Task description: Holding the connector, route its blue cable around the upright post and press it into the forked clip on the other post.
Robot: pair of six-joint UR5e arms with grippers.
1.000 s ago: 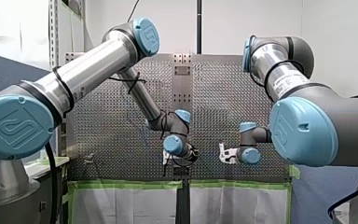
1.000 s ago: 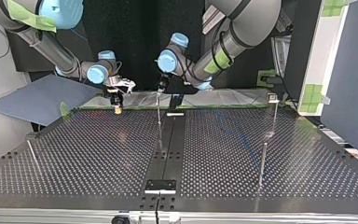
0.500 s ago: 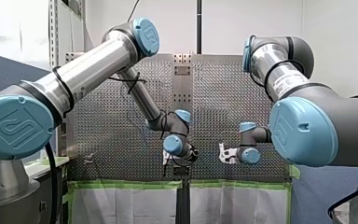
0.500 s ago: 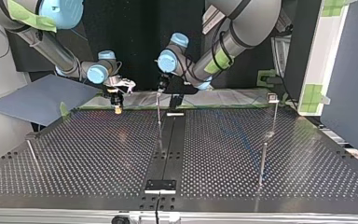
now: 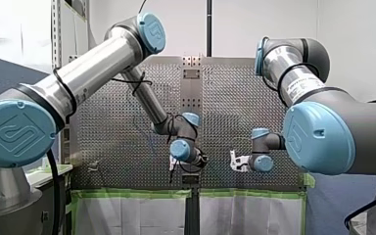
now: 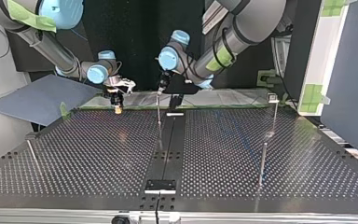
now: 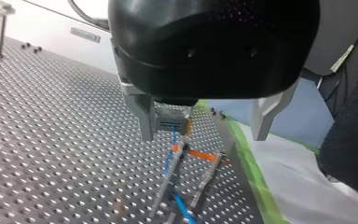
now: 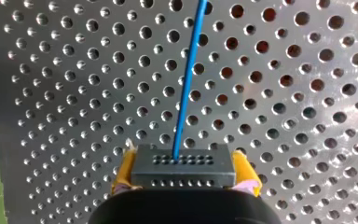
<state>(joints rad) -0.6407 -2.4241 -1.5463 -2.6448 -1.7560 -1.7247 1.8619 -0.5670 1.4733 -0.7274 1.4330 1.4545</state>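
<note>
My right gripper [image 8: 184, 158] is clamping the dark connector [image 8: 183, 171] between its yellow pads [image 8: 125, 170], the jaws sitting at the block's width. The blue cable [image 8: 189, 79] is running from the connector straight ahead over the perforated table [image 8: 74, 93]. Farther along, my left gripper [image 7: 203, 137] is hanging at the head of an upright post [image 6: 159, 114], its metal fingers [image 7: 144, 114] standing wide apart and gripping nothing. A stretch of blue cable is showing under it.

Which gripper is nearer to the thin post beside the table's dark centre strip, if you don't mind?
Left. My left gripper hangs at the post's top, jaws open astride it; my right gripper, shut on the connector, is off toward the top view's left.
</note>
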